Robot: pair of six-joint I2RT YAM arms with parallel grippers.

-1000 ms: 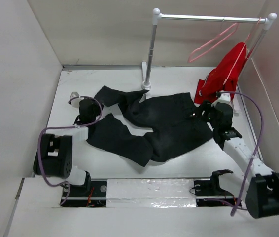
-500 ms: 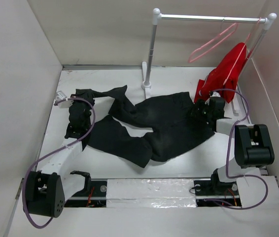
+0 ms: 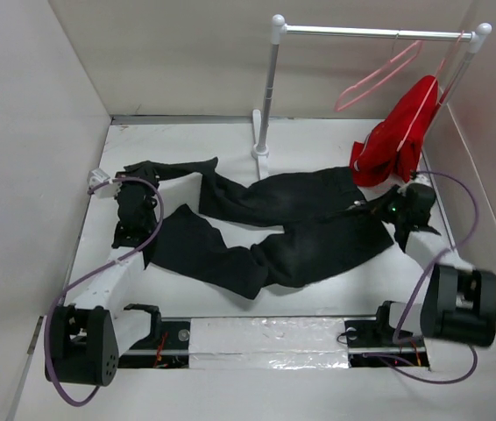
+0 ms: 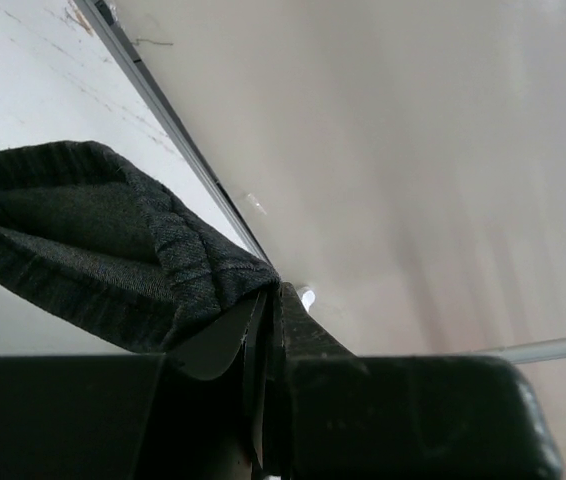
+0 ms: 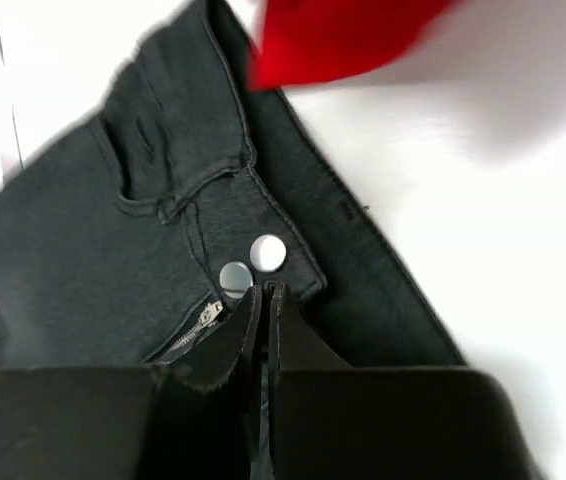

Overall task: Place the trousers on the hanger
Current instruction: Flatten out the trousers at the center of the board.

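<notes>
Black trousers are spread flat across the white table, waist to the right, both legs running left. The left gripper is clamped shut on the cuff of the far leg, and its wrist cam shows the hem bunched right between the fingertips. The right gripper is pinched closed on the waistband, just below the two metal buttons. The pale-pink hanger hangs bare on the rail at the far right, beside the red garment.
</notes>
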